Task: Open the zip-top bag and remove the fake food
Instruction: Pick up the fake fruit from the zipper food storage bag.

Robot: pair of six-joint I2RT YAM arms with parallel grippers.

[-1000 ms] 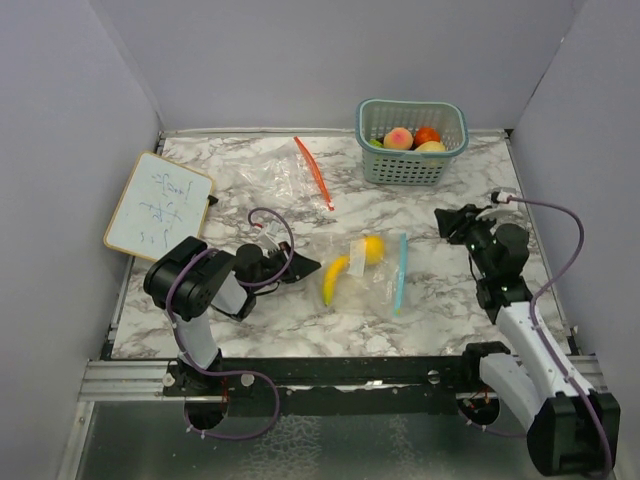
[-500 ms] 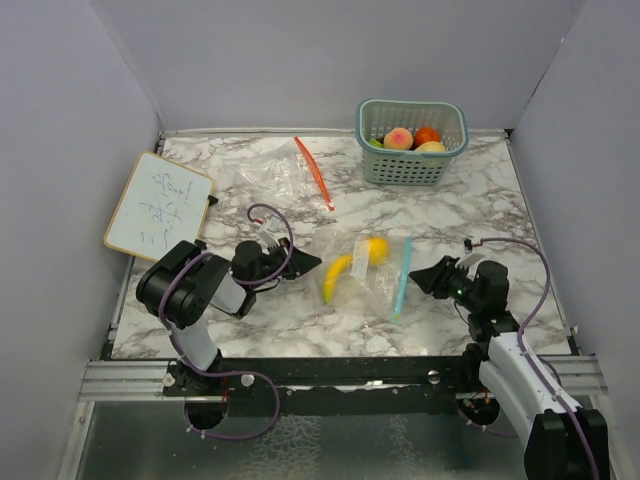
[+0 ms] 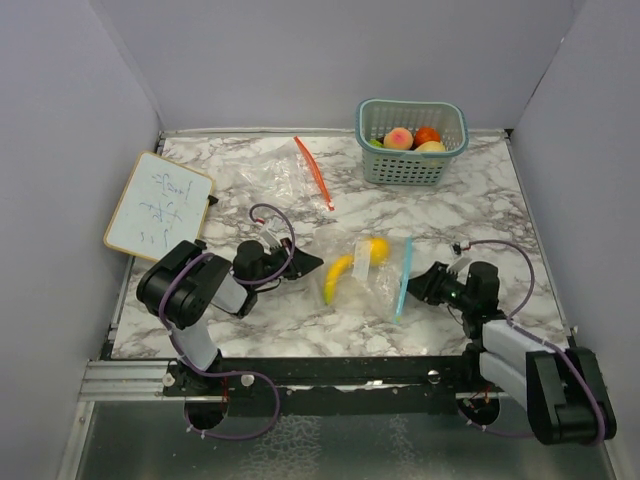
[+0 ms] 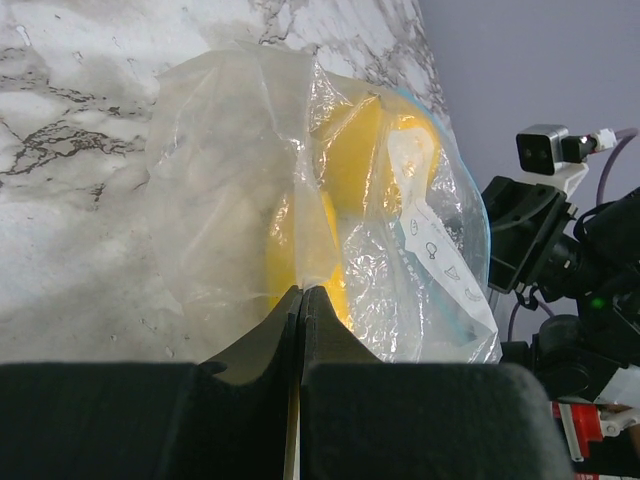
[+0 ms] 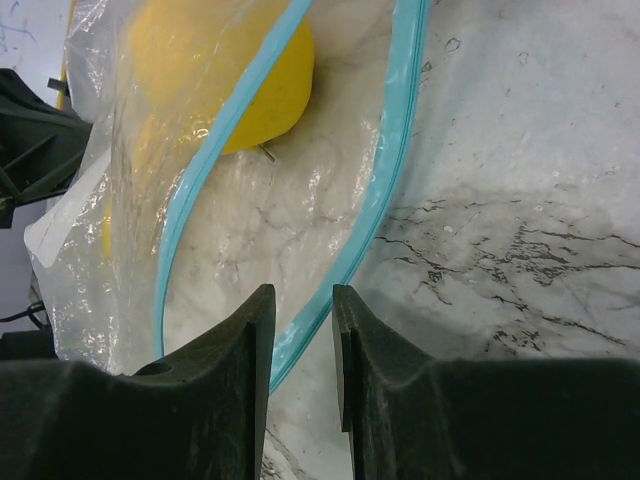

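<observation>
- Whiteboard [image 3: 158, 203]: far left of the zip-top bag [image 3: 368, 278], well apart and out of the way.
- Second clear bag with a red zip [image 3: 296, 172]: behind and left of the zip-top bag, apart from it.
- Left gripper [image 4: 300, 297]: at the bag's left, sealed end, jaws pressed fully together. The film lies right at the tips, but I cannot tell if any is nipped.
- Banana [image 3: 335, 278] and lemon [image 3: 373, 248]: both inside the bag. The banana lies slantwise toward the left end, and the lemon sits behind it, closer to the mouth.
- Teal zip strip [image 5: 390, 190]: the bag's right edge, running near-to-far, so the bag's length spans left to right between the two claws.
- Right gripper [image 5: 302, 305]: just right of the bag and the nearer arm to the mouth. Its jaws are narrowly parted and straddle the strip, not yet clamped on it.
- Judgement: the opening turns on the right claw pinching one lip while the left anchors the far end.
- Teal basket [image 3: 412, 165]: behind and right of the bag, holding other fruit, no obstruction.
</observation>
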